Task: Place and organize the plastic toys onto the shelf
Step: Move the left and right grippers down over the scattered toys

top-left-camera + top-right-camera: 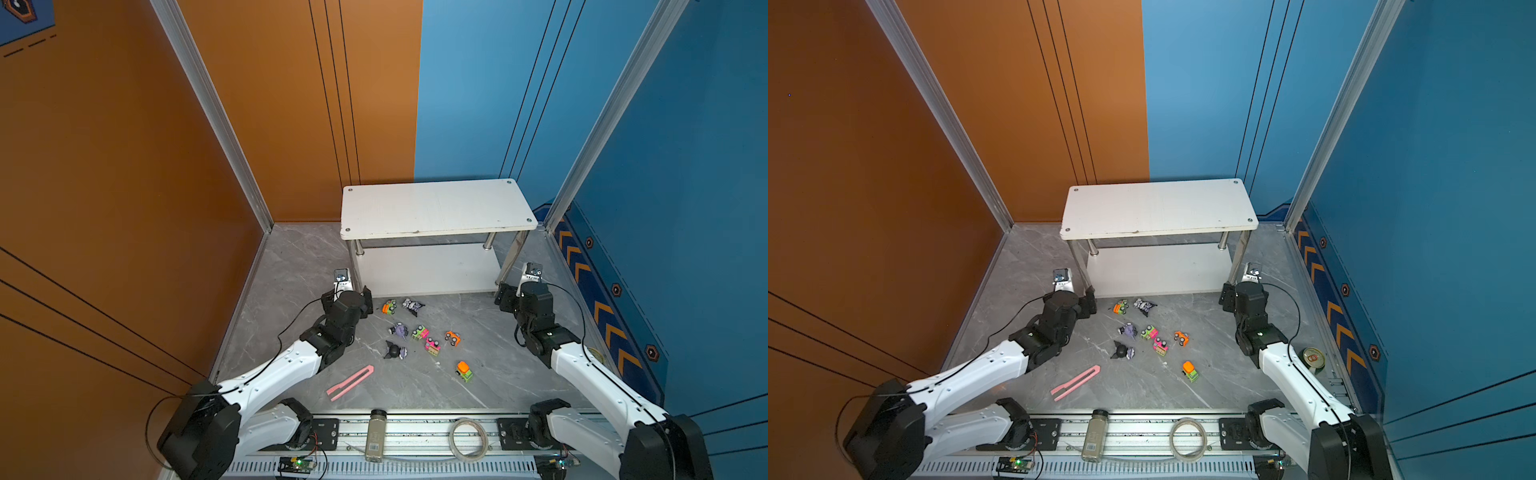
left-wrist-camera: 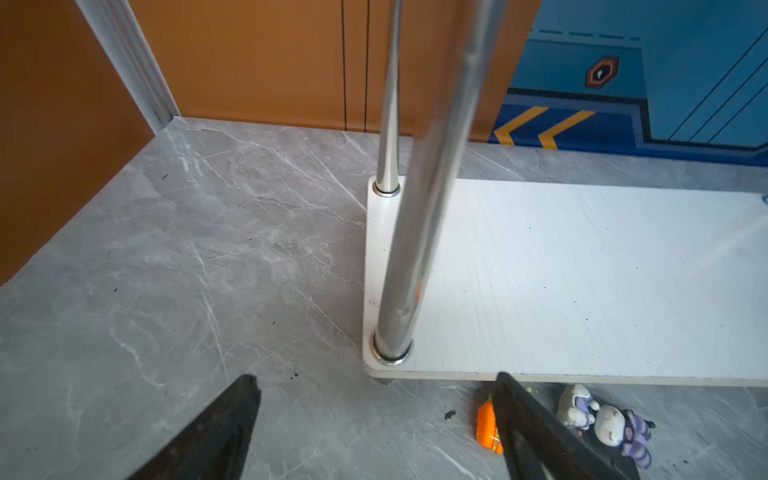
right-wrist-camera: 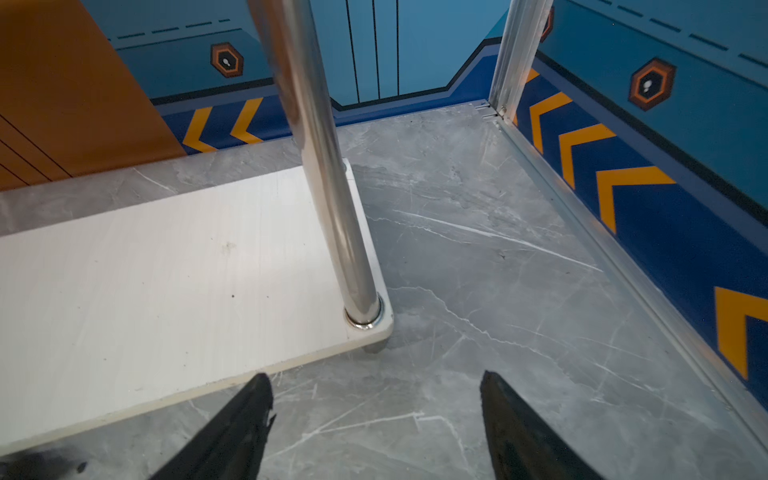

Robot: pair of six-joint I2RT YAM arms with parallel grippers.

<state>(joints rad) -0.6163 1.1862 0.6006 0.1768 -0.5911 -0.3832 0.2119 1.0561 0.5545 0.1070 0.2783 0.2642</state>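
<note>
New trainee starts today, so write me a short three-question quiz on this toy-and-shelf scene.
1. True or false: a toy already stands on the shelf.
2. How many plastic toys lie on the floor?
3. The left pincer is: A) shut on a car; B) open and empty, facing the shelf's front leg; C) resting on the top board.

Key: 1 false; 2 eight; 3 B.
</note>
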